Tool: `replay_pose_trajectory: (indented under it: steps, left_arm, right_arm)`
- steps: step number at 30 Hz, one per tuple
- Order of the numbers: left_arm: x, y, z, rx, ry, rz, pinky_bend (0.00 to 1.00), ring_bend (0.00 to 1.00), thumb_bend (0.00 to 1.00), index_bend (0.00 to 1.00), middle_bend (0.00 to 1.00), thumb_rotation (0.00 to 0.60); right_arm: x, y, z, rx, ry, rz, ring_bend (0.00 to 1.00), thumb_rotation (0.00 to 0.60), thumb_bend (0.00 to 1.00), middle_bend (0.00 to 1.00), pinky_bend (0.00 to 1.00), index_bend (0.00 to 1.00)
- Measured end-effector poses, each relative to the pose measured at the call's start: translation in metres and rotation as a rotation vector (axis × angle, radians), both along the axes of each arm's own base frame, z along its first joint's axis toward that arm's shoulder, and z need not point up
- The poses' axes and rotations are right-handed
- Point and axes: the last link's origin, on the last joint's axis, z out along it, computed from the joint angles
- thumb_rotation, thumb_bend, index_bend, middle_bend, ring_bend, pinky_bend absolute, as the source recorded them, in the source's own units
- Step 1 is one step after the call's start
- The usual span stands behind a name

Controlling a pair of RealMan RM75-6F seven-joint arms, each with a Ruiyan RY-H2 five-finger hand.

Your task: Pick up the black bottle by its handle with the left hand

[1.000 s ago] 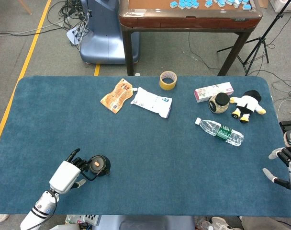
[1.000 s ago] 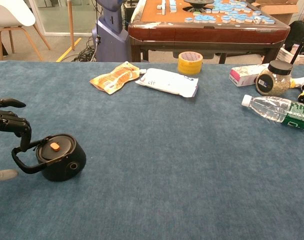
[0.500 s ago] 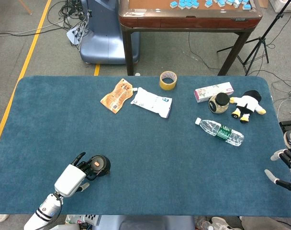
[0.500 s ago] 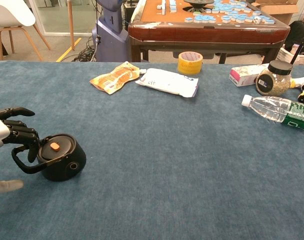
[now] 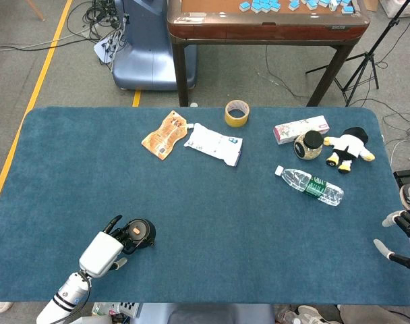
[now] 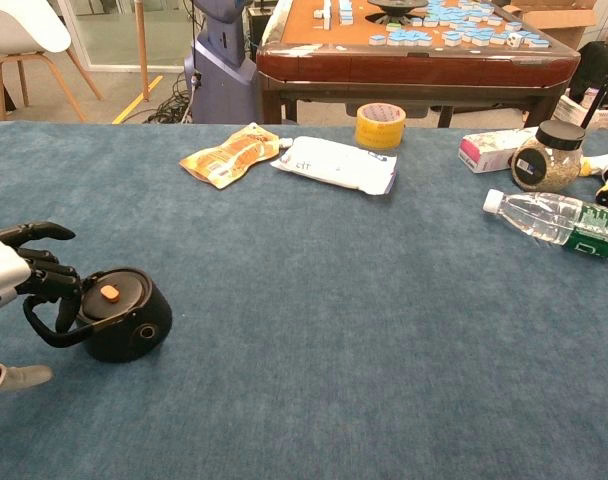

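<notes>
Near the front left edge of the blue table (image 5: pixel 205 175), the left hand (image 6: pixel 24 280) sits just left of the black bottle (image 6: pixel 119 315), its dark fingers (image 6: pixel 59 285) curled through the loop of the handle (image 6: pixel 46 332), which sticks out from the bottle toward the hand; the bottle stands upright on the table. Far right of the bottle, at the table's right edge, the right hand (image 5: pixel 402 233) holds nothing, fingers apart.
</notes>
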Motion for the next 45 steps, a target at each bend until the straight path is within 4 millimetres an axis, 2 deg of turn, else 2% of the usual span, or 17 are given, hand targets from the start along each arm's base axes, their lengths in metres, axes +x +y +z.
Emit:
replay_pose_trajectory:
  steps: [16, 26, 36, 45]
  left_arm:
    - [-0.006, -0.005, -0.01, -0.037, 0.005, 0.023, 0.09, 0.47, 0.12, 0.62, 0.56, 0.6]
    - [-0.004, -0.007, -0.012, -0.084, -0.035, 0.048, 0.09, 0.53, 0.12, 0.68, 0.64, 0.6]
    - [0.003, -0.003, -0.013, -0.146, -0.135, 0.087, 0.09, 0.66, 0.11, 0.8, 0.8, 0.6]
    - [0.024, 0.006, -0.011, -0.164, -0.18, 0.087, 0.09, 0.77, 0.08, 0.92, 0.94, 0.6]
  right_arm:
    - [0.001, 0.001, -0.001, 0.001, 0.0, -0.005, 0.3, 0.6, 0.19, 0.42, 0.39, 0.48]
    - [0.0, 0.002, -0.001, -0.001, -0.004, -0.007, 0.3, 0.6, 0.19, 0.42, 0.39, 0.48]
    - [-0.002, 0.002, 0.0, -0.005, -0.01, -0.009, 0.3, 0.6, 0.19, 0.42, 0.39, 0.48]
    - [-0.003, 0.0, -0.001, -0.004, -0.018, -0.006, 0.3, 0.6, 0.19, 0.42, 0.39, 0.48]
